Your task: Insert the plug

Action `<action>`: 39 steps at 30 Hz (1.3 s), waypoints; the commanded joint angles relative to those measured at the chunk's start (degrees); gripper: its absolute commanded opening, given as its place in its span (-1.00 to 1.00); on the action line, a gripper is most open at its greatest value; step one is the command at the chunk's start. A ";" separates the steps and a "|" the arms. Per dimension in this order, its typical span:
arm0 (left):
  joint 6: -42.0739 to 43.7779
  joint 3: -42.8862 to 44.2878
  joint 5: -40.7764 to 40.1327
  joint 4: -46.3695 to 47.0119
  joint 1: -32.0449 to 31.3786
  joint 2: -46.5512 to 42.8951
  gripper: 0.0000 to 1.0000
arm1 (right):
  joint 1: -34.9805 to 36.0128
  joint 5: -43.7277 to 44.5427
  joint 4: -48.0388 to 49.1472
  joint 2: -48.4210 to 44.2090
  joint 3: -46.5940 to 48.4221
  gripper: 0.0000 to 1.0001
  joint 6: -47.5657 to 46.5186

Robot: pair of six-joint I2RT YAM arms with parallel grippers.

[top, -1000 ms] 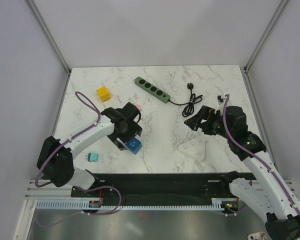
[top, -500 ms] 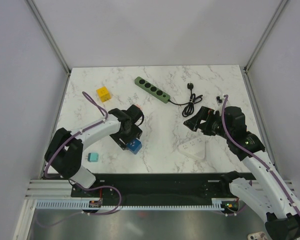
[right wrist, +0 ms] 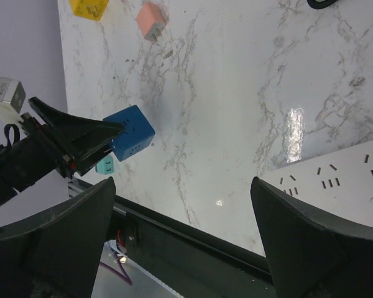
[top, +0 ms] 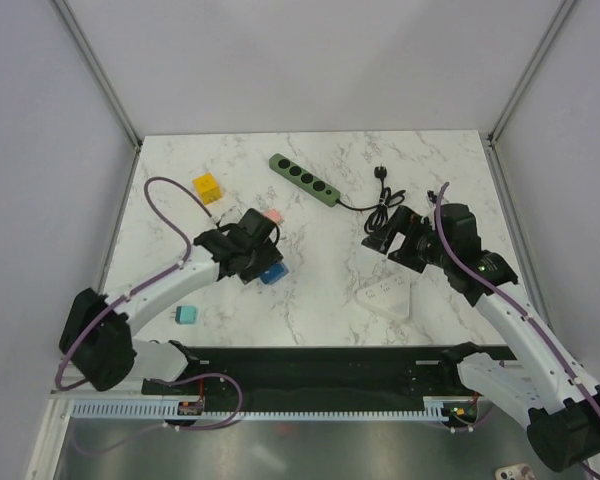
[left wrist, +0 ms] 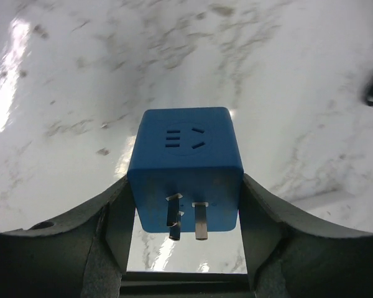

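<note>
— What do the arms look like?
— The left arm [top: 160,285] and right arm [top: 525,335] match: white rounded link shells, bulky black joint housings, and a purple cable [top: 165,179] looping free beside each.
— Any markings?
— A small green light [top: 477,267] on the right arm's black housing — about 3 o'clock in the overhead view.
— And the tips?
— The left end effector [left wrist: 186,208] has matte dark-grey fingers [left wrist: 68,248] with curved inner edges; the right end effector [right wrist: 183,186] has broad black wedge-shaped ones.
</note>
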 commanded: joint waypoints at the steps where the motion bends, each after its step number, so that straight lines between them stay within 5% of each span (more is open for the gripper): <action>1: 18.27 -5.14 -9.74 27.13 -3.58 -12.28 -0.96 | 0.27 -2.92 3.32 2.03 6.53 0.96 5.80; 4: 38.10 -14.99 -4.85 50.00 -4.48 -24.85 -0.95 | 0.27 -4.42 6.04 3.62 9.96 0.96 9.23; 6: 44.83 -18.68 1.89 57.01 -4.48 -29.96 -0.95 | 0.27 -5.73 8.50 3.89 10.58 0.96 12.57; 20: 72.17 -28.45 23.37 77.08 -5.18 -37.80 -0.95 | 2.99 -20.75 22.05 10.99 9.79 0.96 19.62; 32: 73.16 -29.25 44.98 83.41 -5.18 -39.74 -0.96 | 8.70 -33.51 30.73 13.47 6.64 0.96 18.19; 39: 73.42 -28.10 46.32 83.50 -5.18 -39.91 -0.96 | 10.02 -37.90 42.97 12.15 2.50 0.96 24.01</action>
